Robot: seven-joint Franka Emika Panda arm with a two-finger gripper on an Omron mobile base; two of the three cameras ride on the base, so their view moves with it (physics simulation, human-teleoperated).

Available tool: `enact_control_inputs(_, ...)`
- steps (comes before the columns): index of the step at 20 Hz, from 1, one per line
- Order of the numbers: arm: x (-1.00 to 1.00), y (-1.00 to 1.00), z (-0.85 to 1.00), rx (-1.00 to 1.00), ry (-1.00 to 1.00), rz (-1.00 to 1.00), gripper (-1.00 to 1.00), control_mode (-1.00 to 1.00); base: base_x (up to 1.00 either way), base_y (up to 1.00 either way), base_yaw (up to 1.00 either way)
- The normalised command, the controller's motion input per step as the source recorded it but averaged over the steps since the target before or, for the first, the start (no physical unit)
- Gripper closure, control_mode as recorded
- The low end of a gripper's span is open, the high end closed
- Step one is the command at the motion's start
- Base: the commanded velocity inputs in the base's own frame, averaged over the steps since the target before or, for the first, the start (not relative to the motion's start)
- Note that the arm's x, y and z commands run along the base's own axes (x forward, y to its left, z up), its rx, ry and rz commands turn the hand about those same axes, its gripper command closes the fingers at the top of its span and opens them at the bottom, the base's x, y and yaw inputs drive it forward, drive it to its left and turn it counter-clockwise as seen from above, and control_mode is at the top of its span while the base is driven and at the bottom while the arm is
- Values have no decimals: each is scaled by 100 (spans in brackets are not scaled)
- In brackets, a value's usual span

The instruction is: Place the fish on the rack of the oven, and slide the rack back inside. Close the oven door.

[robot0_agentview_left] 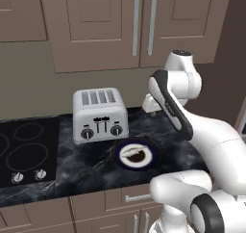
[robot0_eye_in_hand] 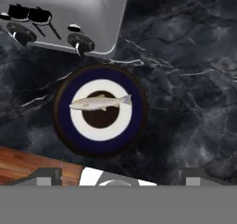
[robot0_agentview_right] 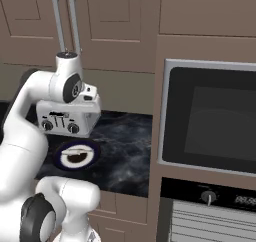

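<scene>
Fish, slim, on round plate

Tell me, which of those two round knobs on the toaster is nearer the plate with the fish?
The right-hand knob of the toaster. It sits just behind the blue-rimmed plate holding the fish; the left knob is farther off, toward the cooktop.

Marble counter: toaster, plate

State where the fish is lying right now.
The fish lies on the round blue-rimmed plate on the dark marble counter, just in front of the silver toaster, to the right of the cooktop.
</scene>
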Motion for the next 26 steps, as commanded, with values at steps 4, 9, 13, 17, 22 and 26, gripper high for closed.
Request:
enact_control_inputs(4,-29,18,-49,-1,2,29,-100,-100,0,0,0)
enact_control_inputs(9,-11,24,-34,-9,1,29,-100,-100,0,0,0)
enact_control_inputs(13,0,28,-25,-18,5,22,-100,-100,0,0,0)
enact_control_inputs(17,0,12,-37,-14,0,21,-100,-100,0,0,0)
enact_control_inputs(22,0,0,-37,-1,0,17,-100,-100,0,0,0)
enact_control_inputs(26,0,0,-39,0,7,8,-100,-100,0,0,0)
